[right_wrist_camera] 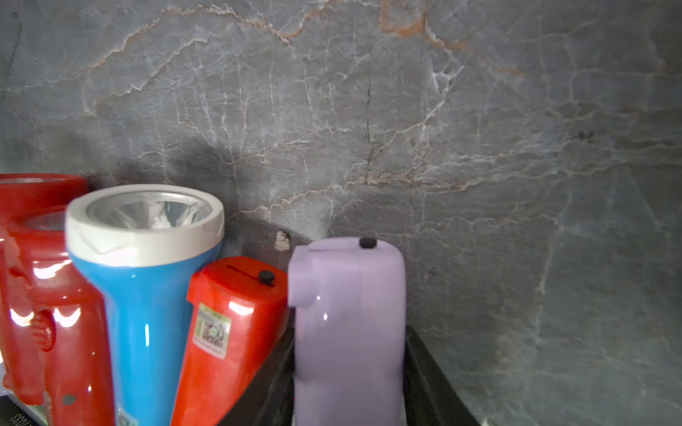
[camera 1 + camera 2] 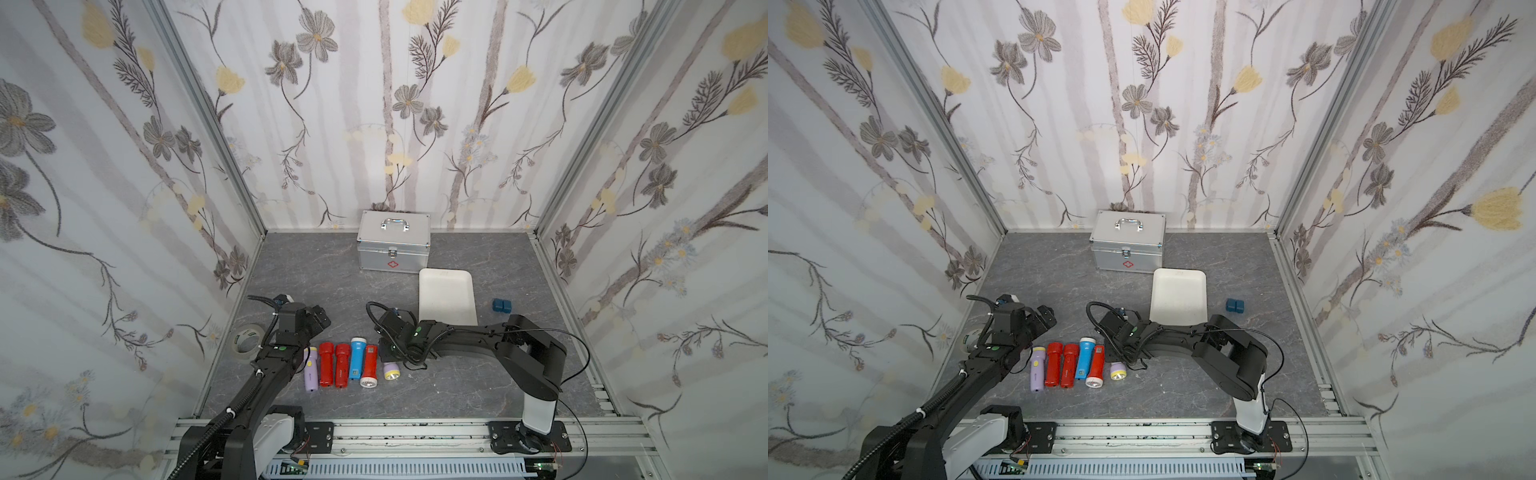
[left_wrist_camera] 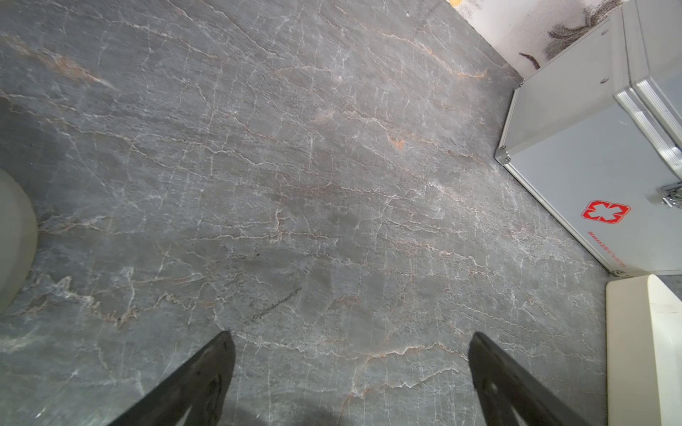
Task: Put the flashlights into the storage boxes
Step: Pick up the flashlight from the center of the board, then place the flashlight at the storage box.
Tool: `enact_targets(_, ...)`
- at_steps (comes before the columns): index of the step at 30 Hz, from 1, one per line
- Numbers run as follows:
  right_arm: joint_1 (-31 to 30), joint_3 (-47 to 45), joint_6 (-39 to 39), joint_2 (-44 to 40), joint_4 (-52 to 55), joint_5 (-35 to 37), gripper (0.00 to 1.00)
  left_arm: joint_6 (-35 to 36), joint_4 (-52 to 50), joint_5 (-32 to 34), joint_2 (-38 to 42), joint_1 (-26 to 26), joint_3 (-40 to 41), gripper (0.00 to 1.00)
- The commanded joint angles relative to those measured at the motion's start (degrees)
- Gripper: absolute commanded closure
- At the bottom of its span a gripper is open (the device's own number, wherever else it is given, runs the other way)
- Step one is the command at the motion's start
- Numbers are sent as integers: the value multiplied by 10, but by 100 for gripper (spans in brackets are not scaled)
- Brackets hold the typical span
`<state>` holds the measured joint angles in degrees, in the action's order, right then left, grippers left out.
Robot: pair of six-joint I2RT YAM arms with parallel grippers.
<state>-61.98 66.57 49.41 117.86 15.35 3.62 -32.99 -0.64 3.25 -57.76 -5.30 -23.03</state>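
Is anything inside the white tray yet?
The visible floor of the white tray looks bare, with nothing in it. The right arm covers its near end, so that strip cannot be checked.

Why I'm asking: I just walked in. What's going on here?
The right gripper has its jaws against both sides of a lilac flashlight lying at the end of the row. The other five flashlights lie beside it, untouched. The white tray behind is empty. The left gripper hangs open over bare tabletop, holding nothing.
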Motion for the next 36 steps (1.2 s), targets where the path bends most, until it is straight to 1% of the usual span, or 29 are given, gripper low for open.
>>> enact_targets(1,0,8,4,13,26,19,55,-3,11,11,1,0,0,0)
enact_targets(8,-1,14,-3,4,33,34,58,-3,13,10,0,0,0,0)
enact_targets(12,4,15,-6,-27,35,40,59,-3,11,12,3,0,0,0)
enact_targets(18,35,18,5,-86,33,33,61,-4,12,9,-3,-1,-1,0)
enact_targets(23,84,4,34,-143,6,34,58,-17,2,11,4,-1,-3,0)
enact_targets(26,139,-15,61,-173,-25,31,58,-34,0,5,8,-1,-4,0)
enact_targets(30,220,-50,122,-206,-75,38,56,-67,15,-6,6,-14,-5,0)
enact_targets(33,261,-80,193,-221,-113,59,56,-76,24,-9,-5,-31,-13,0)
enact_targets(36,285,-98,280,-221,-138,77,57,-77,21,-8,-20,-43,-24,0)
